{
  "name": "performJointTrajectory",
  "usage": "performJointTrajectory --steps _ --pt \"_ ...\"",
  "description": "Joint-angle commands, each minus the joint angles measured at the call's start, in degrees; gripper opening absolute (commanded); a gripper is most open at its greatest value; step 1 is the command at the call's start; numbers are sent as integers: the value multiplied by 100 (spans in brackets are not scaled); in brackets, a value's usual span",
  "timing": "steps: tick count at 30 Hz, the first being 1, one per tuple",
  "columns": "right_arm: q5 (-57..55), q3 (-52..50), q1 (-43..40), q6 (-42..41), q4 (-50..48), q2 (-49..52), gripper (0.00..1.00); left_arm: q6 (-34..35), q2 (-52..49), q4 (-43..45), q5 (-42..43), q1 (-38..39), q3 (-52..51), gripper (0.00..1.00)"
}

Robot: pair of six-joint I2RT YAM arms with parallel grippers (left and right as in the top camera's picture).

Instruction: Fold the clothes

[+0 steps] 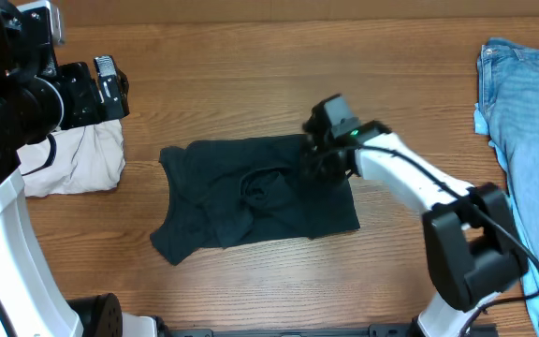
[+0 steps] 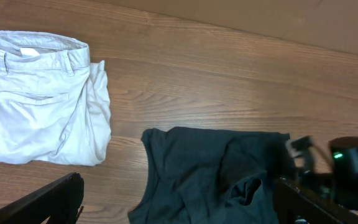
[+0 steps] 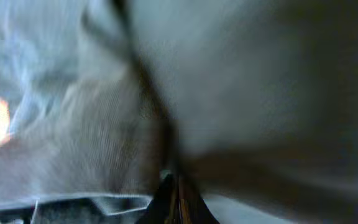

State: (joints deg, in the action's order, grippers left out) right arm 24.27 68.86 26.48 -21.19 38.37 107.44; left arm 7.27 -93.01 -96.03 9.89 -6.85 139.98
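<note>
Wooden tabletop [image 1: 251,75], my log: right gripper [image 3: 174,198] pinched shut on black T-shirt [image 1: 251,192]. Left gripper [image 2: 179,193] spread wide, empty. Beige trousers [image 2: 39,99] lie ahead of its jaws, off to one side.

You have a wooden table [image 1: 251,75] with three garments lying directly on it. The black T-shirt [image 1: 223,201] lies rumpled at the centre. The beige trousers [image 1: 78,164] sit folded at nine o'clock, and the light-blue jeans [image 1: 527,122] lie at three o'clock, both well apart from it.
</note>
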Motion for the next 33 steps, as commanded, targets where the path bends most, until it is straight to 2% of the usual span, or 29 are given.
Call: performJointTrajectory --steps 1,3,6,11,13,15,17,21,22,25,27,29,30,33 --pt "1541 -11 682 -26 -638 -39 4 -46 0 20 61 -24 39 100" --pt "2144 87 1071 0 -848 -39 4 -48 0 22 61 -24 39 100" --pt "2155 271 1316 450 -813 -125 4 -46 0 22 61 -24 39 100" --pt "1113 280 332 35 -341 -306 4 -46 0 22 61 -24 39 100" --pt "1043 280 94 -13 -249 -304 4 -46 0 20 61 -24 39 100" --pt "820 278 168 -133 -247 -251 4 -48 0 22 61 -24 39 100" --pt "214 267 568 -619 -278 -79 4 -46 0 22 61 -24 39 100" --pt "-72 262 1298 -1019 -1123 474 6 -46 0 20 61 -24 39 100" --pt "-70 262 1405 -1014 -1469 573 9 -48 0 20 61 -24 39 100" --pt "-28 354 1344 -992 -2369 549 11 -46 0 22 61 -24 39 100" --pt "424 560 1108 -841 -2245 367 12 -46 0 22 61 -24 39 100" --pt "1266 691 800 -533 -2037 61 25 -46 0 20 61 -24 39 100" --pt "1515 697 649 -533 -1882 -151 38 -48 0 22 61 -24 39 100" --pt "1519 697 326 -214 -1261 -601 56 -28 0 192 44 -24 39 100"
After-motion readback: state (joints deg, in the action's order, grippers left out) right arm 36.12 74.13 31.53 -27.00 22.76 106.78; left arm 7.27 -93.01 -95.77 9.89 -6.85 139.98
